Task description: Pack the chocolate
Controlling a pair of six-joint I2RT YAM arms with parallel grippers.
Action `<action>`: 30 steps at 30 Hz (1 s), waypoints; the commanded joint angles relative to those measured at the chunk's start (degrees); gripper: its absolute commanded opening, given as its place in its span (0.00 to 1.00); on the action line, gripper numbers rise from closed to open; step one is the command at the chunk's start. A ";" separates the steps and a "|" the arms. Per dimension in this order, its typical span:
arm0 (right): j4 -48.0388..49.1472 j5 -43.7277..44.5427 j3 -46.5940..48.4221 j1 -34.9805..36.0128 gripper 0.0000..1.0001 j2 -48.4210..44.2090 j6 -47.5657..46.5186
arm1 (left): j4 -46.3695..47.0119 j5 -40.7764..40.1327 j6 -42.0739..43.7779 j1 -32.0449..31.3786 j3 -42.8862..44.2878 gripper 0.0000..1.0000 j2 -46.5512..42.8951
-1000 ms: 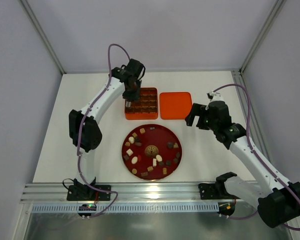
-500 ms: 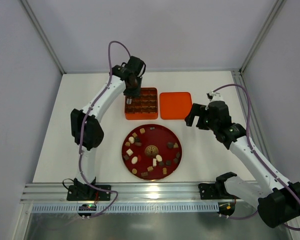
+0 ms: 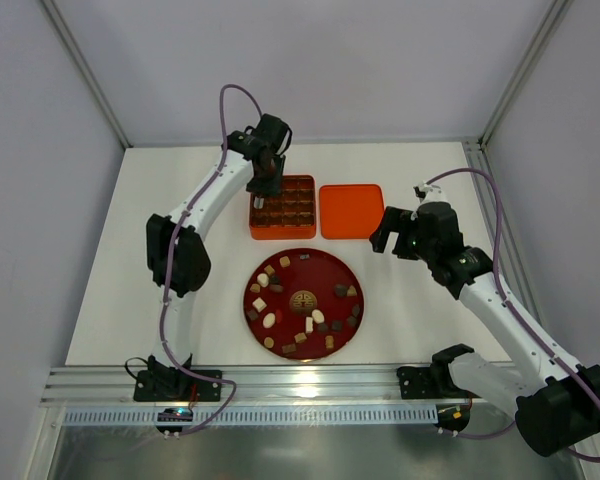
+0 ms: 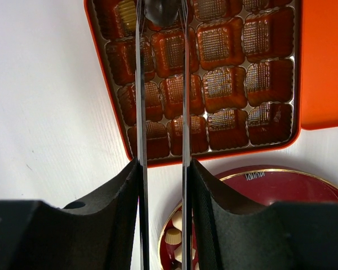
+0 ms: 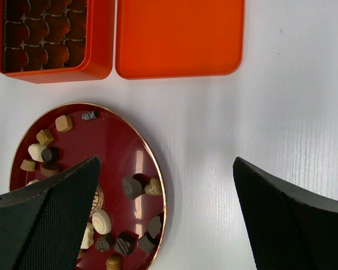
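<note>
I see the white tabletop (image 3: 380, 170) carrying a round red plate (image 3: 315, 272) toward the near side. An orange box (image 3: 280, 236) of ribbed cups sits behind the plate, and a flat orange lid (image 3: 351, 210) lies just beside the box on its right. Most chocolates (image 5: 101, 221), dark, tan and cream, lie scattered on the plate. My left fingers (image 3: 261, 201) hang over the box's far-left cups, pinching a dark chocolate (image 4: 161, 12) between their tips. My right fingers (image 3: 390, 240) are spread wide with nothing between them, above the tabletop to the right of the plate.
</note>
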 commanded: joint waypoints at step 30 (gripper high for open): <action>2.29 -1.01 -0.77 -0.11 1.00 -0.22 0.40 | 0.28 3.01 -2.78 -10.07 -18.10 0.43 -24.11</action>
